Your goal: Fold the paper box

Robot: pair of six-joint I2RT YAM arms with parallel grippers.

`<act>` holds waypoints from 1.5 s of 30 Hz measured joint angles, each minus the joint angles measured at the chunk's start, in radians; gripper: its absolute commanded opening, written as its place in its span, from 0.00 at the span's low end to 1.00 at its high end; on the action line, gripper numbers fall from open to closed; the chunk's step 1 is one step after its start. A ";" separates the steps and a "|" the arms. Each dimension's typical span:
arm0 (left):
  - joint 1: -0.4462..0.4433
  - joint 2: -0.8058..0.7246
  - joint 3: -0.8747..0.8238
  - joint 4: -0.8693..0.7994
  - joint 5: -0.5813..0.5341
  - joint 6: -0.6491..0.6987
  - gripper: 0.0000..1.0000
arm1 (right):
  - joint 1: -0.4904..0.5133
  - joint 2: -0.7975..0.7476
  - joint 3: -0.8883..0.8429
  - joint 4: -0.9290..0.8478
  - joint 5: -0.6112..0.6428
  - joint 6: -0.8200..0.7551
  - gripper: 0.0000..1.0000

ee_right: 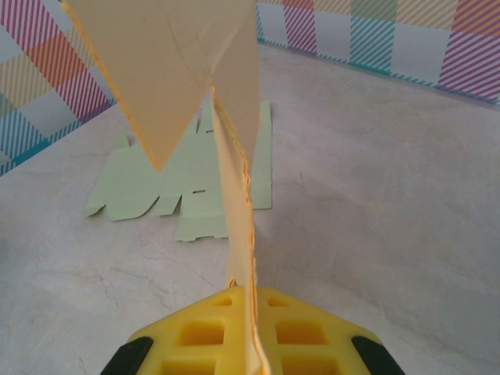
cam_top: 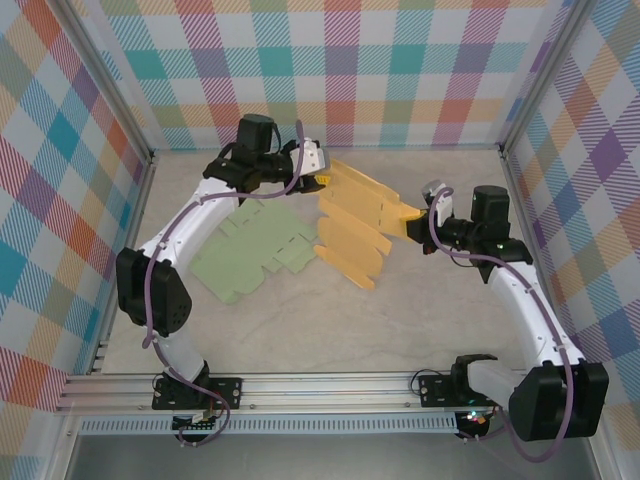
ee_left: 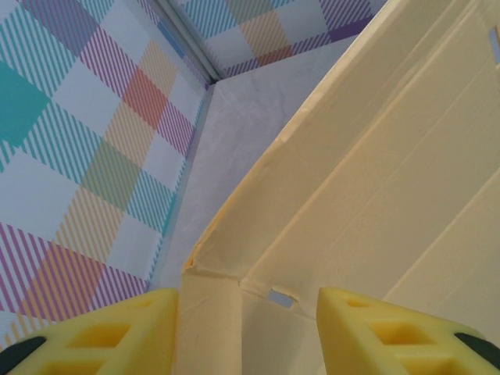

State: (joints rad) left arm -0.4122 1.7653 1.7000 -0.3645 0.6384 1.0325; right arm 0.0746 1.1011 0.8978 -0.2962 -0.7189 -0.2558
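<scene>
Checked walls (cam_top: 350, 60) in many colours stand round a pale table (cam_top: 400, 330). The right pincer (ee_right: 251, 306) is closed tight on the thin edge of the yellow box (ee_right: 180, 70). The box is a flat card sheet, and the pincer holds it up off the table. The left pincer (ee_left: 246, 312) is open. Its two fingers stand apart with a small flap (ee_left: 209, 324) of the same sheet between them. The flap touches one finger, and there is a gap to the other. A green box (cam_top: 255, 250), flat too, lies on the table near the left arm.

I think the step now is to bend that flap along its crease. To do it well, the left pincer should close on the flap near the fold line, not at the tip, and turn slowly. The right pincer should grip hard so the sheet does not swing or tear.

The top view shows both arms, the whole yellow sheet between them and most of the green one. The left wrist view shows the flap, its crease and a little slot up close. The right wrist view shows the edge pinched between the fingers.
</scene>
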 measured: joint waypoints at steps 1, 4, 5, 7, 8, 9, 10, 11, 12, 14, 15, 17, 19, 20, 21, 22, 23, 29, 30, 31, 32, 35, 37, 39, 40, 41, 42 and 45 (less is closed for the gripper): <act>0.000 0.000 0.009 0.000 0.000 0.006 0.50 | 0.000 0.003 0.000 -0.003 -0.002 0.000 0.00; -0.002 0.001 0.043 -0.020 0.000 0.023 0.50 | 0.000 0.008 0.002 -0.013 -0.009 0.000 0.00; -0.004 0.002 0.053 -0.027 0.000 0.029 0.51 | 0.000 0.009 0.002 -0.013 -0.010 0.000 0.00; -0.008 0.010 0.081 -0.035 0.000 0.043 0.52 | 0.000 0.011 0.005 -0.016 -0.017 0.000 0.00; -0.010 0.018 0.095 -0.039 -0.001 0.048 0.53 | 0.000 0.011 0.006 -0.016 -0.019 0.000 0.00; -0.013 0.028 0.110 -0.047 0.000 0.056 0.53 | 0.000 0.011 0.007 -0.016 -0.023 0.000 0.00; -0.016 0.041 0.128 -0.056 0.000 0.064 0.53 | 0.000 0.011 0.008 -0.016 -0.026 0.000 0.00; -0.018 0.055 0.145 -0.064 0.000 0.070 0.53 | 0.000 0.011 0.008 -0.017 -0.027 0.000 0.00; -0.021 0.073 0.168 -0.081 0.000 0.079 0.53 | 0.000 0.011 0.008 -0.017 -0.028 0.000 0.00; -0.024 0.113 0.220 -0.120 0.000 0.097 0.52 | 0.000 0.011 0.008 -0.018 -0.031 0.000 0.00; -0.026 0.135 0.251 -0.145 0.000 0.110 0.52 | 0.000 0.011 0.008 -0.019 -0.033 0.000 0.00; -0.028 0.172 0.306 -0.196 0.000 0.135 0.50 | 0.000 0.011 0.008 -0.019 -0.035 0.000 0.00; -0.031 0.200 0.352 -0.246 0.000 0.162 0.49 | 0.000 0.011 0.008 -0.020 -0.035 0.000 0.00; -0.033 0.206 0.363 -0.262 0.000 0.171 0.49 | 0.000 0.011 0.008 -0.019 -0.035 0.000 0.00; -0.037 0.210 0.369 -0.278 0.000 0.182 0.49 | 0.000 0.011 0.008 -0.019 -0.035 0.000 0.00; -0.040 0.212 0.372 -0.293 -0.001 0.191 0.48 | 0.000 0.011 0.008 -0.020 -0.035 0.000 0.00; -0.044 0.212 0.373 -0.302 -0.003 0.198 0.48 | 0.000 0.011 0.008 -0.019 -0.035 0.000 0.00; -0.061 0.232 0.396 -0.319 -0.019 0.225 0.37 | 0.000 0.011 0.008 -0.020 -0.035 0.000 0.00; -0.061 0.237 0.401 -0.318 -0.023 0.228 0.33 | 0.000 0.011 0.008 -0.020 -0.035 0.000 0.00; -0.062 0.240 0.401 -0.318 -0.028 0.232 0.27 | 0.000 0.013 0.008 -0.020 -0.035 0.000 0.00; -0.063 0.241 0.402 -0.319 -0.031 0.237 0.22 | 0.000 0.015 0.008 -0.021 -0.035 0.000 0.00; -0.065 0.244 0.402 -0.319 -0.056 0.243 0.20 | 0.000 0.021 0.008 -0.021 -0.035 0.000 0.00; -0.069 0.244 0.402 -0.319 -0.073 0.245 0.20 | 0.000 0.022 0.008 -0.020 -0.035 0.001 0.00; -0.075 0.244 0.399 -0.317 -0.092 0.249 0.16 | 0.000 0.023 0.008 -0.020 -0.035 0.002 0.00; -0.079 0.244 0.393 -0.314 -0.106 0.254 0.11 | 0.000 0.024 0.008 -0.020 -0.035 0.002 0.00; -0.082 0.244 0.385 -0.311 -0.120 0.258 0.06 | 0.000 0.027 0.008 -0.020 -0.035 0.004 0.00; -0.085 0.244 0.376 -0.307 -0.135 0.264 0.03 | 0.000 0.031 0.008 -0.020 -0.035 0.004 0.00; -0.095 0.244 0.347 -0.285 -0.183 0.259 0.00 | 0.000 0.056 0.008 -0.024 -0.029 0.006 0.00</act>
State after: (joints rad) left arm -0.5076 2.0094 2.0468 -0.6498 0.4553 1.2911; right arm 0.0746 1.1568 0.9054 -0.3199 -0.7483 -0.2501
